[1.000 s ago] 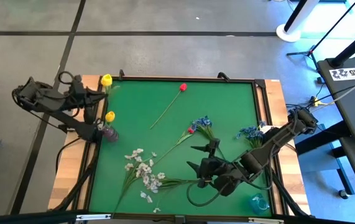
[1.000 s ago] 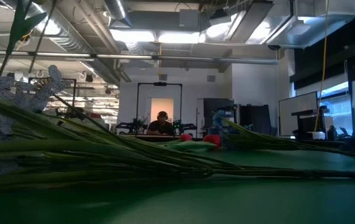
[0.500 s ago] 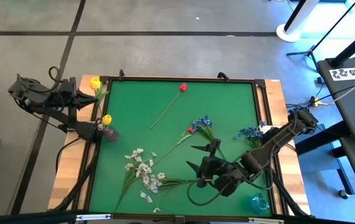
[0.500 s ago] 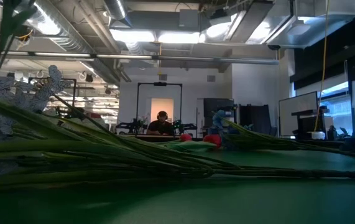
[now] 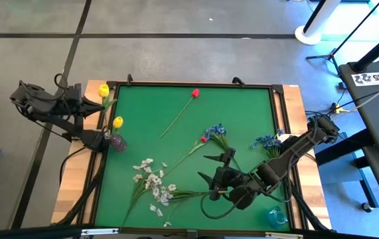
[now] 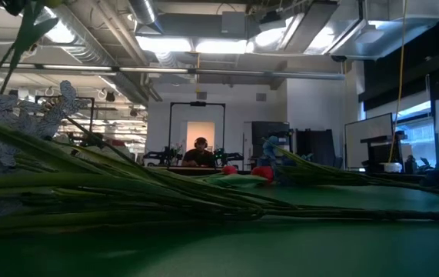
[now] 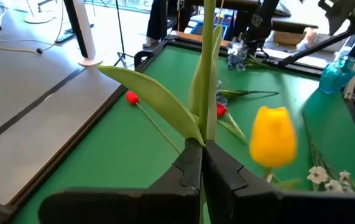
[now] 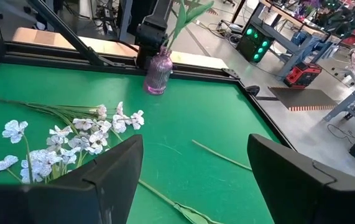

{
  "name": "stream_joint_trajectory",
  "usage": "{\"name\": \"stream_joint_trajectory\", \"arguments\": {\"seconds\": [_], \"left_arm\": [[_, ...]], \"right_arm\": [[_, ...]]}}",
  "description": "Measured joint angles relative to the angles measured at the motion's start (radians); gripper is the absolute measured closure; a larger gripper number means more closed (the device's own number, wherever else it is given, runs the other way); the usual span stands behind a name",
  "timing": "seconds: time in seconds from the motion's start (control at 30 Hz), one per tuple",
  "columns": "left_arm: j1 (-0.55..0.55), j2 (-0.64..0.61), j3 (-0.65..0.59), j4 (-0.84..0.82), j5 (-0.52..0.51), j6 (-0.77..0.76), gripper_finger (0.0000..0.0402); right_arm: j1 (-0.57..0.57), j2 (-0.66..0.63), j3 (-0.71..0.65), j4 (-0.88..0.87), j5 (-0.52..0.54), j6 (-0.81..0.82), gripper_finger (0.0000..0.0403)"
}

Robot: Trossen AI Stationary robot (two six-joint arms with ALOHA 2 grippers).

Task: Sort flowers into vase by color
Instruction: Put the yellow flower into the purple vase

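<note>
My left gripper (image 5: 95,101) is over the table's far left corner, shut on a yellow tulip (image 5: 103,90). A second yellow tulip (image 5: 117,122) stands with its stem in the purple vase (image 5: 117,142) at the mat's left edge. Two red tulips (image 5: 195,93) (image 5: 204,139), two blue sprays (image 5: 216,131) (image 5: 267,141) and white sprays (image 5: 152,180) lie flat on the green mat (image 5: 242,113). My right gripper (image 5: 209,170) hangs open above the mat near the front, just right of the white sprays (image 8: 71,134), holding nothing. My left gripper pinches the yellow tulip's green stem (image 7: 205,127) between its two fingers, just below where a long leaf (image 7: 152,93) branches off. The fingers come from the table's left, slanting slightly down, and lie across the stem. The flower is lifted clear of the table.
A blue glass vase (image 5: 275,216) stands at the mat's near right corner. A raised dark frame (image 5: 189,84) borders the mat, with wooden table edges (image 5: 73,192) outside it. In the low view a person (image 6: 200,154) sits far behind the table.
My left gripper has drawn back toward the table's left edge with the yellow tulip, which stays lifted; its head now sits left of where it was. My right arm has kept its place.
</note>
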Motion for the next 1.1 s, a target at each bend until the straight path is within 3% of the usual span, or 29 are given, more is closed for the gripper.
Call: {"name": "stream_joint_trajectory", "arguments": {"seconds": [0.3, 0.7, 1.1], "left_arm": [[0.000, 0.001, -0.025, 0.133, -0.033, 0.108, 0.0401], [0.000, 0.001, -0.025, 0.112, 0.032, 0.070, 0.0401], [0.000, 0.001, -0.025, 0.071, 0.005, 0.047, 0.0401]], "right_arm": [[0.000, 0.000, 0.000, -0.002, 0.000, -0.004, 0.0114], [0.000, 0.000, 0.000, -0.006, 0.000, -0.005, 0.0114], [-0.021, 0.000, 0.000, -0.006, 0.000, -0.006, 0.0114]]}}
